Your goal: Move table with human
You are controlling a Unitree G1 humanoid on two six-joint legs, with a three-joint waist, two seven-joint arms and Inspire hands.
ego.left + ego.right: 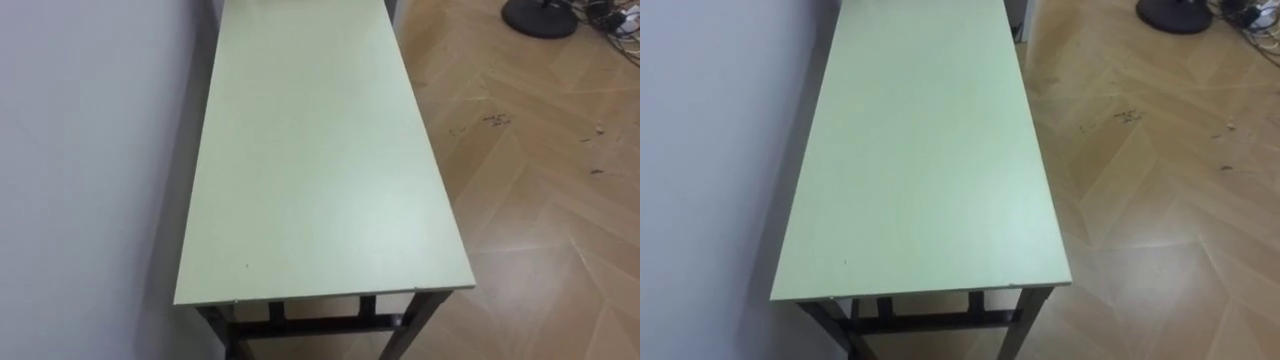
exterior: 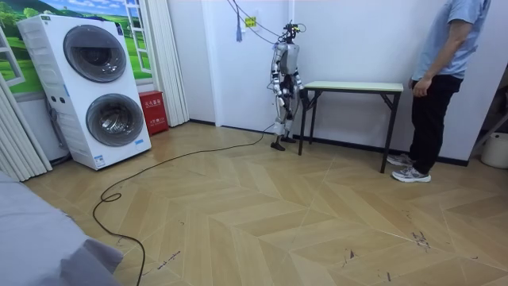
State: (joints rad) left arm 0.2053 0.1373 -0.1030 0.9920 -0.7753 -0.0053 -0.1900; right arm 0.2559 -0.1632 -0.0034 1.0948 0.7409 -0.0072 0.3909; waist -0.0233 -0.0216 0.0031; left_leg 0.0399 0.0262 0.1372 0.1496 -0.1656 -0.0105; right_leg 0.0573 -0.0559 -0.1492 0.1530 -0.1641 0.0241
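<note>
A long table with a pale green top and dark legs stands lengthwise against the white wall on my left. Its near short edge lies just below me. In the room view I stand upright at the end of the table on the room view's left. My right hand and left hand stay close to my body, off the tabletop. A person stands at the far end, one hand hanging beside the table's corner and apart from it.
Wooden floor lies open to my right. A round black stand base and cables sit at the far right. In the room view two stacked washing machines, a red box and a black floor cable are behind me.
</note>
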